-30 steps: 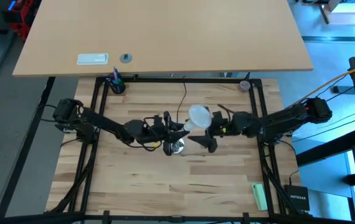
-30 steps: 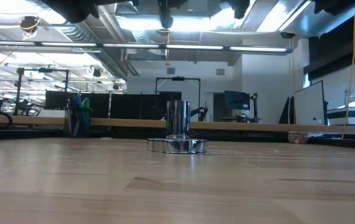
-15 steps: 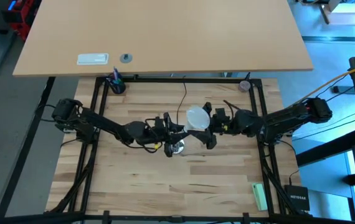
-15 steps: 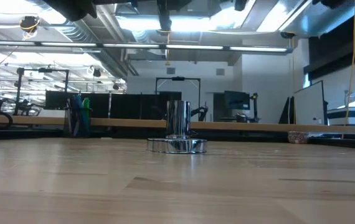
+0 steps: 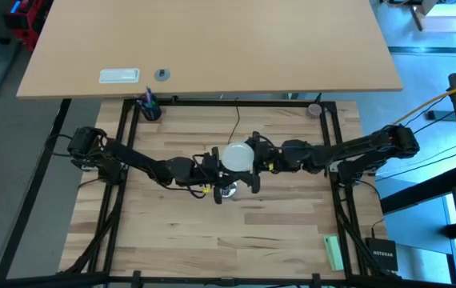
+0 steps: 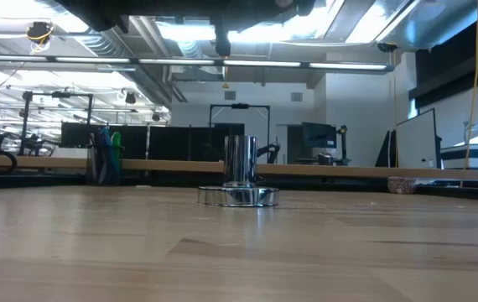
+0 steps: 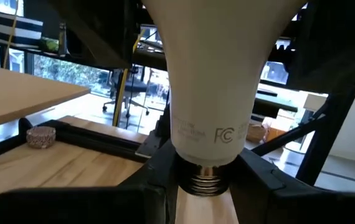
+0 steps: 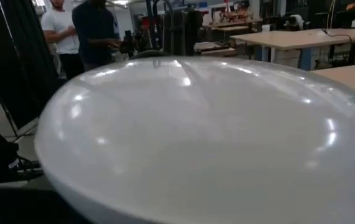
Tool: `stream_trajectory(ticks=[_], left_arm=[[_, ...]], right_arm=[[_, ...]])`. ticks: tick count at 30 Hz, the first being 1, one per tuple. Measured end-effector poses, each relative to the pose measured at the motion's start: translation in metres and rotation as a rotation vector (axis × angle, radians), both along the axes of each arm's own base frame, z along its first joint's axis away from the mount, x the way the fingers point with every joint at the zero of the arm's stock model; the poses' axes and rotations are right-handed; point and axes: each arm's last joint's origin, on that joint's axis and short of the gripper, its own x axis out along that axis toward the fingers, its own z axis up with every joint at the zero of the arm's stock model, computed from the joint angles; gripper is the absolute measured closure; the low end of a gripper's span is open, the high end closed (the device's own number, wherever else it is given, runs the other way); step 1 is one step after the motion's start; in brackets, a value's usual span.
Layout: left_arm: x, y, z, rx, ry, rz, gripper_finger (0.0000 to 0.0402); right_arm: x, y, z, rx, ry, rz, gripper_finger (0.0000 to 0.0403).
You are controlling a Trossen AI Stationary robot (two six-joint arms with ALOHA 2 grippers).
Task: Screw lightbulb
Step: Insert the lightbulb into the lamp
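Nearest to you, from the left wrist view, the lightbulb point(image 7: 212, 93) stands upright with its silvery screw base downward, and the left gripper point(image 7: 203, 180) is closed tight on that base and the bottom of the pale neck, one dark finger on each side. You have it held in the air over the middle of the table point(image 5: 212, 248); seen from above, the globe point(image 5: 237, 157) sits almost directly over the shiny metal socket point(image 5: 226, 190), which stands free on the wood with its black cord point(image 5: 234, 124) running to the far edge.

The right gripper point(image 5: 254, 164) reaches in from the other side with its fingers spread as wide as they go, flanking the globe; whether the pads touch it cannot be told. Its own camera is filled by the frosted dome point(image 8: 190, 137).

Judgement on handling: the bulb looks light, rigid and smooth, so expect it to slip rather than flex. The globe is likely thin-walled and should be treated as breakable; squeeze it only gently. The neck is the sounder place to grip for turning, while the threads must be left clear to enter the socket.

The socket is unrestrained, so it may spin or slide when you twist.

Beyond the table, two people point(image 8: 78, 31) stand in the room.
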Motion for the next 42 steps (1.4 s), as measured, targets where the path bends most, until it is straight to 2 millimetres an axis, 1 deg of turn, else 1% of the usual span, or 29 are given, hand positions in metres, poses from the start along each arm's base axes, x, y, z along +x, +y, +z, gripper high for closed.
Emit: stream_trajectory(ticks=[6,8,10,13,19,22,25,27,30,33,35,38,42], left_arm=[[-0.007,-0.005,0.011,0.039,0.001,-0.014,0.0310],[-0.009,-0.006,0.014,0.045,0.004,-0.016,0.0310],[-0.009,-0.005,0.014,0.042,0.008,-0.015,0.0310],[-0.009,-0.002,0.012,0.022,0.023,0.002,0.0310],[-0.009,-0.001,0.013,0.007,0.011,0.010,0.0310],[-0.009,-0.002,0.013,0.007,0.011,0.009,0.0310],[-0.009,-0.002,0.014,0.008,0.008,0.005,0.0310],[-0.009,-0.002,0.014,0.008,0.008,0.005,0.0310],[-0.009,-0.002,0.014,0.016,0.009,0.004,0.0309],[-0.009,-0.002,0.014,0.027,0.011,0.004,0.0290],[-0.009,-0.002,0.014,0.033,0.010,0.007,0.0271],[-0.009,-0.002,0.014,0.031,0.011,0.010,0.0248],[-0.010,-0.002,0.013,0.036,0.040,0.009,0.0229]], right_arm=[[-0.025,-0.001,0.015,-0.004,0.057,0.083,0.0040],[-0.032,-0.002,0.017,-0.002,0.091,0.087,0.0040],[-0.034,-0.002,0.014,0.009,0.135,0.091,0.0040],[-0.032,-0.001,0.011,0.012,0.146,0.097,0.0040],[-0.013,0.001,0.000,-0.021,0.108,0.098,0.0040],[-0.009,0.002,0.000,-0.052,0.071,0.098,0.0045],[-0.008,0.002,0.001,-0.061,0.061,0.095,0.0069],[-0.008,0.002,0.001,-0.064,0.060,0.094,0.0098],[-0.008,0.001,0.000,-0.096,0.067,0.080,0.0152],[-0.008,0.001,0.000,-0.120,0.074,0.078,0.0211],[-0.008,0.001,-0.001,-0.134,0.074,0.079,0.0242],[-0.008,0.001,-0.001,-0.142,0.076,0.079,0.0244],[-0.013,0.001,0.003,-0.141,0.070,0.079,0.0244]])
